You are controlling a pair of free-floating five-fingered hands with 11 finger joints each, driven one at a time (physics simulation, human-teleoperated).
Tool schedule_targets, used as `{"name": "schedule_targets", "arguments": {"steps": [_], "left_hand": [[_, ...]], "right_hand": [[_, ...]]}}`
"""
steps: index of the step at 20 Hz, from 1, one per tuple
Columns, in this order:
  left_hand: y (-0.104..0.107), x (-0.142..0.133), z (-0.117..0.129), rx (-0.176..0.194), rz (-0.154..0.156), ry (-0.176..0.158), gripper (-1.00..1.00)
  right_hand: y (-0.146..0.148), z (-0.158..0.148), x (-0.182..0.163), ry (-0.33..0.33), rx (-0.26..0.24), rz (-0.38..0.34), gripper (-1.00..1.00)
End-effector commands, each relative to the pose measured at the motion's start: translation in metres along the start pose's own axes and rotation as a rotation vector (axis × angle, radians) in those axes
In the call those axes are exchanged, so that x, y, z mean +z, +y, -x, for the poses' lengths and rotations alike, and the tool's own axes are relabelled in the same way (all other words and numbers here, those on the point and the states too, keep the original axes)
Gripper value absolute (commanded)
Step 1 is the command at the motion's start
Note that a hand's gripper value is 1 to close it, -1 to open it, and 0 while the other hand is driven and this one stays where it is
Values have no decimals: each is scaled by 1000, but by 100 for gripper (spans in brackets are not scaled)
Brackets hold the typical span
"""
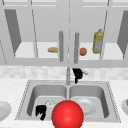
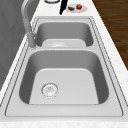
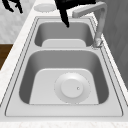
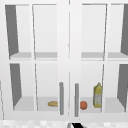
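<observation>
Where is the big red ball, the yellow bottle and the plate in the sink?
red ball [image 1: 67, 114], front view, its middle.
yellow bottle [image 1: 98, 42], front view, its body.
plate [image 3: 72, 88], right side view, its flat centre.

Front view: you face the double sink [image 1: 67, 100] head-on from close and slightly above, wall cabinet [image 1: 67, 32] in the upper half. Upper view: same heading, aimed higher, so you get the cabinet [image 4: 67, 62] shelves; both views share the two door handles [image 1: 68, 46] and the bottle [image 1: 98, 41]. Left and right side views: you look steeply down along the sink from opposite ends, close in; both share the basins and the faucet [image 2: 28, 22].
</observation>
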Motion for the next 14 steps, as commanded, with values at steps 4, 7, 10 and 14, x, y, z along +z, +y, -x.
{"name": "schedule_targets", "arguments": {"steps": [4,7,10,14], "left_hand": [[0,0,0,0,0,0,0],[0,0,0,0,0,0,0],[0,0,0,0,0,0,0],[0,0,0,0,0,0,0]], "right_hand": [[14,20,8,-9,22,-88,-100],[15,7,43,-60,48,16,-100],[20,4,67,-61,64,34,-100],[27,5,84,-27,77,-24,-100]]}}
